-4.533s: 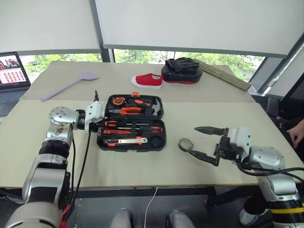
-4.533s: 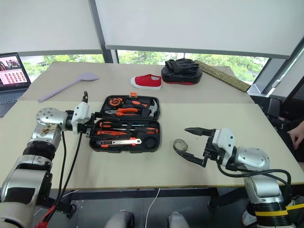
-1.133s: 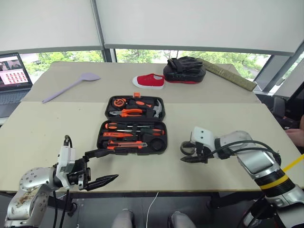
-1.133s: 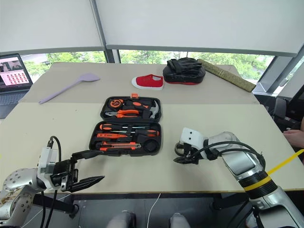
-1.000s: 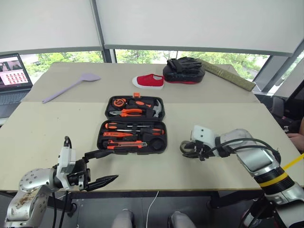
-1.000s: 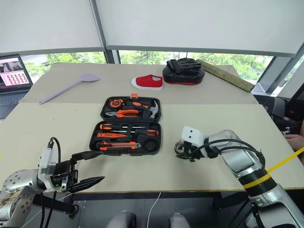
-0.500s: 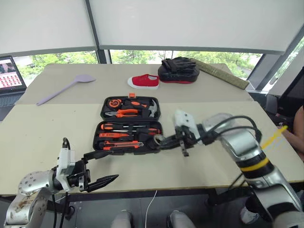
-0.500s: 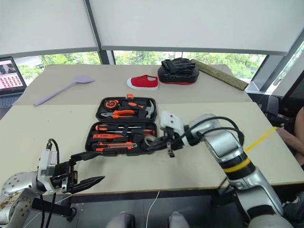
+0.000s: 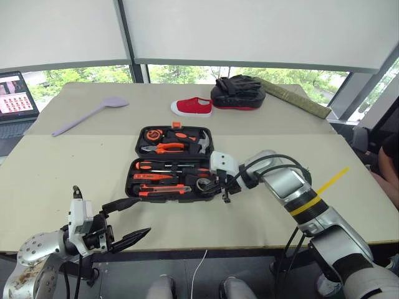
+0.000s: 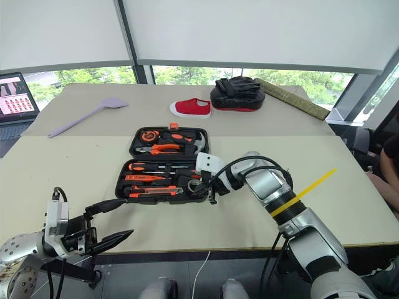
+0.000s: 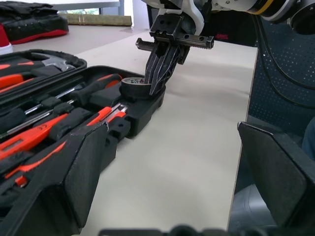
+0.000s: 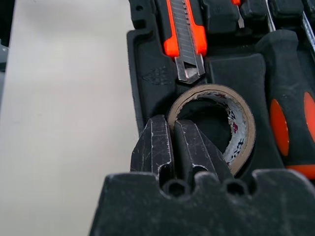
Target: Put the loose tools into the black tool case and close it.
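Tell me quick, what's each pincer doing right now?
Left pincer: open, empty.
Right pincer: closed on the tape roll, over the case.

Head cameras overlook the table (image 9: 262, 156); both wrist cameras closely share the case (image 11: 74, 142).

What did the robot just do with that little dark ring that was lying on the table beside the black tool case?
The right gripper closed on the small dark tape roll, lifted it off the table and carried it left, to the round recess at the corner of the open black plastic tool case. The left gripper pulled back from the case, open. The other tools kept their places.
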Tool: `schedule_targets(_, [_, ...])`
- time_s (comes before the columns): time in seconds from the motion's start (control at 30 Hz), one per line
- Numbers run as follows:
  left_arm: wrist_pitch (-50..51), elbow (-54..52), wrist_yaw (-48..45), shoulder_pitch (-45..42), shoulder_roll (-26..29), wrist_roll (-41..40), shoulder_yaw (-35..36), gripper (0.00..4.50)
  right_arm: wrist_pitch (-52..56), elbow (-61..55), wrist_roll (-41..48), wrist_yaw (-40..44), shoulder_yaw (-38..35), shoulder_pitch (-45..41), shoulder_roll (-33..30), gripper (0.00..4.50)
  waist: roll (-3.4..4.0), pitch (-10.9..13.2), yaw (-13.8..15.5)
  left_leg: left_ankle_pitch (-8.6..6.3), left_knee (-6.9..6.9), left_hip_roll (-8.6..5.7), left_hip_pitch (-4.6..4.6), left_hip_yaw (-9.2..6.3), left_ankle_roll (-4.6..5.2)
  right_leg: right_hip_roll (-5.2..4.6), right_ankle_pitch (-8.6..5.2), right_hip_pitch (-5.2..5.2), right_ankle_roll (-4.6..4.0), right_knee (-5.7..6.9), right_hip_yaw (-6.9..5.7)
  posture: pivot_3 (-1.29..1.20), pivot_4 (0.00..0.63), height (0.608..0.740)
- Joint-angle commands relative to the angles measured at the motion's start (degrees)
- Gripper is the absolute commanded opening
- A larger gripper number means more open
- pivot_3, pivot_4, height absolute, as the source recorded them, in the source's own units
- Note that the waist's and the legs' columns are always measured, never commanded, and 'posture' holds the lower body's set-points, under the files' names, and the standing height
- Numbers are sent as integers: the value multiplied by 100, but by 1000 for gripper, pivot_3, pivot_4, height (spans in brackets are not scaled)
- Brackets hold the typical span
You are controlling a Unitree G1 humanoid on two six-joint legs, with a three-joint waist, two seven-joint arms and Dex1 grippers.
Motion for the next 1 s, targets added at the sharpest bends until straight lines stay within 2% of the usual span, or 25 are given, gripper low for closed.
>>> schedule_targets(0.03, [-265,-60,-83,-2,64,95,117,4500,38,-20,-91,-34,-20,-101,115,404,0,0,-23,0,0,0,1,0,0,0,0,0,-1,0,0,0,150,740])
schedule_targets(0.17, [-290,198,-44,-252,145,116,203,4500,61,-186,-77,244,26,-78,21,1721,0,0,-28,3,0,4,3,0,-1,5,2,-2,-4,4,-1,0,150,740])
schedule_targets(0.33, [-18,434,862,-758,-67,-127,666,4500,140,-644,692,736,-770,-187,-313,3462,-1,1,11,3,-1,3,0,-1,0,2,2,1,-1,0,-2,0,150,740])
schedule_targets(0.47, [34,680,1101,-954,-111,-121,804,4500,-41,-698,1035,1008,-1181,-81,-607,3462,-1,1,8,2,-2,0,-1,-1,0,0,4,1,1,0,-1,0,150,740])
schedule_targets(0.6, [-24,800,909,-1048,-55,-125,761,4500,-551,-516,979,806,-1371,265,-589,3462,-3,-1,0,3,-1,2,1,-1,0,4,4,2,1,1,-2,0,150,740])
schedule_targets(0.8, [-60,802,365,-914,63,23,506,4500,-952,-424,1139,477,-1518,641,0,1782,-3,0,-55,3,-2,3,2,1,-1,7,5,-2,-1,5,3,0,150,740])
schedule_targets(0.83, [-91,808,302,-896,63,81,436,4500,-1052,-302,1049,387,-1422,662,140,1313,-3,0,-51,3,-2,4,2,1,-1,7,5,-1,0,5,2,0,150,740])
schedule_targets(0.87, [-100,794,275,-883,46,119,377,4500,-1170,-131,937,257,-1338,638,293,1077,-3,-1,-45,3,-2,4,2,1,-1,7,5,0,0,5,2,0,150,740])
schedule_targets(0.93, [-84,755,224,-857,20,162,302,4500,-1239,183,808,99,-1233,564,533,319,-3,0,-42,4,-1,4,3,1,-1,7,5,1,0,5,2,0,150,740])
schedule_targets(0.97, [-71,740,210,-844,10,159,287,4500,-1251,326,741,91,-1176,538,595,108,-3,0,-41,5,-2,4,3,1,-3,7,5,0,-1,5,2,0,150,740])
schedule_targets(1.0, [-63,737,196,-841,10,154,283,4500,-1262,423,694,98,-1141,519,633,108,-3,0,-42,5,-1,4,3,1,-4,7,5,1,-1,6,2,0,150,740])
